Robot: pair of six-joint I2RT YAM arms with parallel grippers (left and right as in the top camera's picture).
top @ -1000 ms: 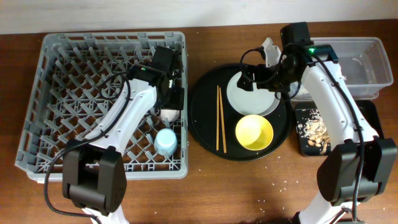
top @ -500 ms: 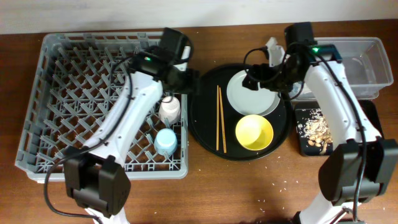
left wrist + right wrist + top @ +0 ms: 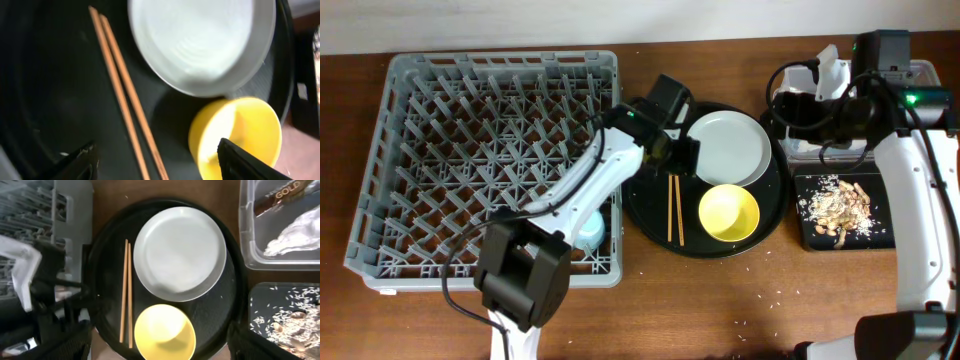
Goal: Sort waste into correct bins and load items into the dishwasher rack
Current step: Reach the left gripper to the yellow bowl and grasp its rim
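My left gripper point(image 3: 682, 158) point(image 3: 160, 167) is open and empty. It hangs over the round black tray, just above the wooden chopsticks point(image 3: 672, 205) point(image 3: 125, 100). The grey-white plate point(image 3: 728, 148) and the yellow bowl point(image 3: 728, 212) lie on that tray. My right gripper point(image 3: 795, 110) point(image 3: 160, 347) is open and empty, high up beside the clear tub point(image 3: 250, 240). The tub holds the brown wrapper point(image 3: 280, 197) and the napkin point(image 3: 295, 230). Food scraps point(image 3: 835, 205) lie in the flat black tray point(image 3: 802, 238). The blue cup point(image 3: 588, 228) sits in the dishwasher rack point(image 3: 375, 170). The white cup is hidden under my left arm.
The round black tray point(image 3: 650, 200) stands between the rack and the bins. A few crumbs lie on the brown table point(image 3: 760, 300) near the front edge. My left arm stretches across the rack's right wall.
My left gripper has left the rack and swung right over the round tray. My right gripper has moved right, from above the plate to the clear tub.
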